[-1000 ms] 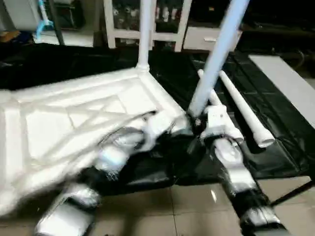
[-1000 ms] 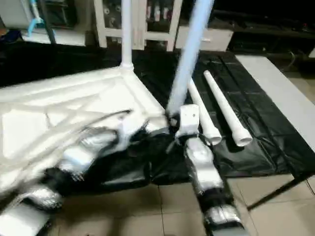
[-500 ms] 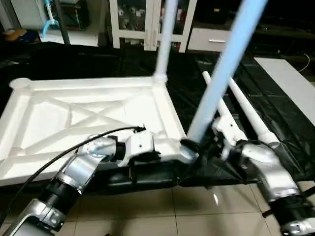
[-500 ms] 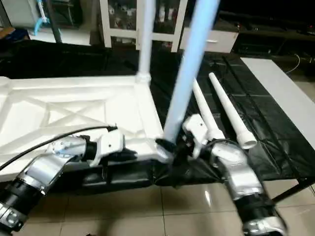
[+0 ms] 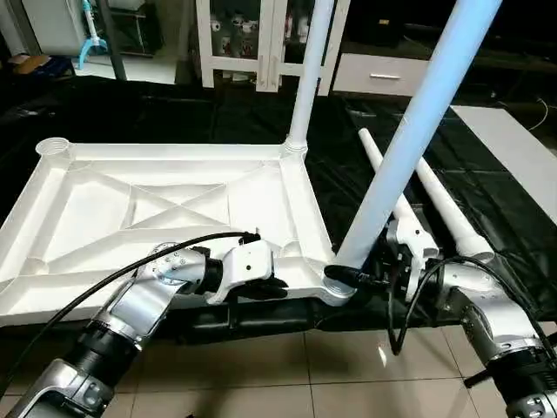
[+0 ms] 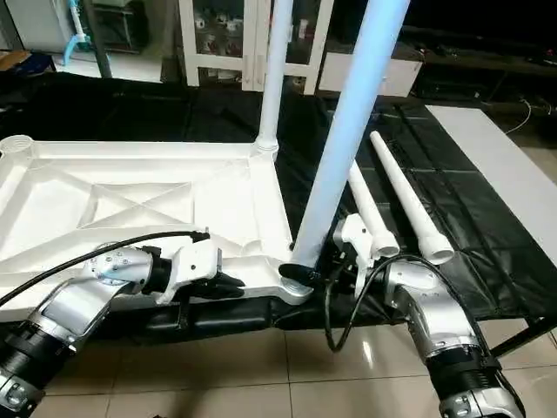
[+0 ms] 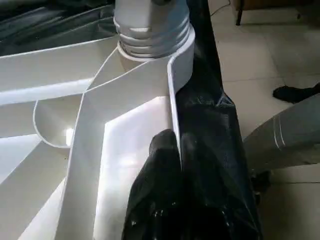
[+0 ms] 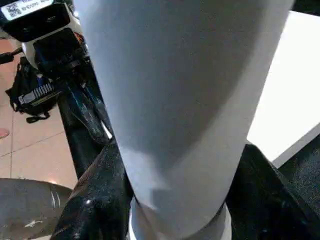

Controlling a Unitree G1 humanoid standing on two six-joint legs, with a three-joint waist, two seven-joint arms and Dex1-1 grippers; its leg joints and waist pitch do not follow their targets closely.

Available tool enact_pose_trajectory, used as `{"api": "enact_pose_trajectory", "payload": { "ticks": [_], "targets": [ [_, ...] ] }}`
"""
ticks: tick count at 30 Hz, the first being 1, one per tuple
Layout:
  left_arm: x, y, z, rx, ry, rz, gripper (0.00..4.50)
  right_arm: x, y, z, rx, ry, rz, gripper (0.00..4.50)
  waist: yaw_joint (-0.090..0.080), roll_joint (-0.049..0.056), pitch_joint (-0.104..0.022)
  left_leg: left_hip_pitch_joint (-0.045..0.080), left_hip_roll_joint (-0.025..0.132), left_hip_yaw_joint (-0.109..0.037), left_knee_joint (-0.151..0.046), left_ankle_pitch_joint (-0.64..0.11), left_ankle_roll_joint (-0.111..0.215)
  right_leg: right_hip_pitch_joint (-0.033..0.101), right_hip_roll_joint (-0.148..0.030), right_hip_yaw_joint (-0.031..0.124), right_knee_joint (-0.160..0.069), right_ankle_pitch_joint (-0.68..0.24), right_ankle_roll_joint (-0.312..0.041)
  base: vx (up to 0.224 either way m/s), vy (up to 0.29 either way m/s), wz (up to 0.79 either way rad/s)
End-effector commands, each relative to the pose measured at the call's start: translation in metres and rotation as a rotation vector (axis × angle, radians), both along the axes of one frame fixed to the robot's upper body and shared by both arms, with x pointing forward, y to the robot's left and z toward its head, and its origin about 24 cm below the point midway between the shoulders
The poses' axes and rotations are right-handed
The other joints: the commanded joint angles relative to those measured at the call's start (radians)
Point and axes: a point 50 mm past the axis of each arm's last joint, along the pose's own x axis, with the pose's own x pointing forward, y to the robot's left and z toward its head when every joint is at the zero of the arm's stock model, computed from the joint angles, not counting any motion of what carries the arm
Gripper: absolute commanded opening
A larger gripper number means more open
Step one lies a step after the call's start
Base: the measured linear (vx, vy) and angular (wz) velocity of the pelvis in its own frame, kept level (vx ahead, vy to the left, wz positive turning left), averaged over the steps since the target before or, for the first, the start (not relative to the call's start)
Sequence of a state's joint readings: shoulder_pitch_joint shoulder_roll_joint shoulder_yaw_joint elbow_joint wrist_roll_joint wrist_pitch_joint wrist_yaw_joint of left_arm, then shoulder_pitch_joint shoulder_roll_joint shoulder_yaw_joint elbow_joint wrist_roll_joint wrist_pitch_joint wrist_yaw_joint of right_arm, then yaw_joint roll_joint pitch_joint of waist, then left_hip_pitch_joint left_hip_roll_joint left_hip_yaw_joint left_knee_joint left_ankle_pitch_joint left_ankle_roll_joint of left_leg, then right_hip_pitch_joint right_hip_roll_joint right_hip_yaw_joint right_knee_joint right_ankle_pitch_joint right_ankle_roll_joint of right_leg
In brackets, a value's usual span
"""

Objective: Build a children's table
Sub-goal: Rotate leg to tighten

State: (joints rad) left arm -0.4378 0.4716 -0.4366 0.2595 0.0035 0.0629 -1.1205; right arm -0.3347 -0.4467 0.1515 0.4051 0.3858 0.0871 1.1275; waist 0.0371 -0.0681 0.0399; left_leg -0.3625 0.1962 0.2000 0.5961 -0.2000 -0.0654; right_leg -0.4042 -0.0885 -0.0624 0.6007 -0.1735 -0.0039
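1. The white plastic rectangular table top (image 5: 165, 209) lies upside down on the surface covered with black sheet (image 5: 487, 200), its X-ribbed underside facing up
2. One long white tapered tube leg (image 5: 309, 78) stands upright in the far corner socket on the robot's right side, so I judge this leg is done
3. A second white tube leg (image 5: 418, 122) stands with its foot in the near right corner socket (image 5: 335, 283) and leans away to the right; I cannot tell if it is fully seated
4. Two more white tube legs (image 5: 444, 205) lie side by side on the black sheet, just right of the top. The far left corner socket (image 5: 52, 146) is empty, so about half of the work is left, in my judgement
5. The right gripper (image 5: 370, 274) has its black fingers closed around the bottom of the leaning leg, just above the socket; in the right wrist view the leg fills the space between both fingers
6. The left gripper (image 5: 265, 287) pinches the near rim of the top, near the same corner; in the left wrist view one finger (image 7: 160, 175) is inside the rim and the other outside, so it holds the top steady
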Motion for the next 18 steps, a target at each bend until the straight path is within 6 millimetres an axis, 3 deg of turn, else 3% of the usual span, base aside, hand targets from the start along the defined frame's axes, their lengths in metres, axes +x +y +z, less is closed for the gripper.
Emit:
{"api": "enact_pose_trajectory", "payload": {
  "ticks": [1, 6, 8, 9, 10, 11, 14, 18],
  "targets": [
    [-0.013, 0.0, -0.016, 0.072, 0.09, -0.081, 0.0, 0.003, -0.014, 0.004, -0.01, 0.007, -0.053, 2.06, -0.003, 0.008, -0.052, 0.011, 0.045, -0.018, -0.08, -0.233, 0.022, 0.035, -0.051, 0.045, -0.064, -0.205, -0.216, 0.0, 0.0, 0.0],
    [-0.01, 0.0, -0.016, 0.087, 0.088, -0.048, 0.0, 0.007, -0.011, -0.002, -0.054, -0.012, -0.141, 1.99, -0.003, 0.011, -0.05, 0.013, 0.045, -0.019, -0.082, -0.267, 0.011, 0.034, -0.053, 0.045, -0.07, -0.258, -0.207, 0.0, 0.0, 0.0],
    [0.003, 0.001, -0.019, 0.107, 0.069, 0.111, 0.0, 0.021, -0.014, -0.009, -0.123, -0.055, -0.379, 1.98, -0.01, 0.012, -0.046, 0.013, 0.045, -0.018, -0.085, -0.269, -0.013, 0.027, -0.052, 0.046, -0.07, -0.273, -0.201, 0.0, 0.0, 0.0],
    [0.01, -0.001, -0.019, 0.094, 0.057, 0.196, 0.0, 0.029, -0.018, -0.012, -0.14, -0.069, -0.545, 1.97, -0.016, 0.009, -0.041, 0.015, 0.04, -0.021, -0.087, -0.316, -0.03, 0.025, -0.052, 0.043, -0.081, -0.362, -0.18, 0.0, 0.0, 0.0],
    [0.01, -0.001, -0.019, 0.094, 0.057, 0.196, 0.0, 0.029, -0.018, -0.012, -0.14, -0.069, -0.545, 1.97, -0.017, 0.01, -0.04, 0.017, 0.04, -0.023, -0.086, -0.331, -0.045, 0.023, -0.053, 0.044, -0.083, -0.406, -0.164, 0.0, 0.0, 0.0],
    [0.024, -0.004, -0.016, 0.066, 0.021, 0.352, 0.0, 0.037, -0.024, -0.018, -0.148, -0.042, -0.845, 1.94, -0.022, 0.004, -0.043, 0.015, 0.037, -0.031, -0.087, -0.368, -0.053, 0.025, -0.056, 0.04, -0.092, -0.497, -0.123, 0.0, 0.0, 0.0],
    [0.044, -0.01, -0.014, 0.054, -0.037, 0.568, 0.0, 0.037, -0.022, -0.031, -0.181, -0.001, -1.166, 1.91, -0.032, 0.014, -0.047, 0.02, 0.034, -0.034, -0.086, -0.376, -0.079, 0.014, -0.053, 0.039, -0.096, -0.492, -0.099, 0.0, 0.0, 0.0],
    [0.055, -0.026, -0.008, 0.039, -0.102, 0.616, 0.0, 0.04, 0.011, -0.038, -0.211, -0.014, -1.237, 1.91, -0.037, 0.011, -0.048, 0.019, 0.028, -0.033, -0.085, -0.405, -0.053, 0.011, -0.049, 0.037, -0.102, -0.465, -0.085, 0.0, 0.0, 0.0]
  ]
}}
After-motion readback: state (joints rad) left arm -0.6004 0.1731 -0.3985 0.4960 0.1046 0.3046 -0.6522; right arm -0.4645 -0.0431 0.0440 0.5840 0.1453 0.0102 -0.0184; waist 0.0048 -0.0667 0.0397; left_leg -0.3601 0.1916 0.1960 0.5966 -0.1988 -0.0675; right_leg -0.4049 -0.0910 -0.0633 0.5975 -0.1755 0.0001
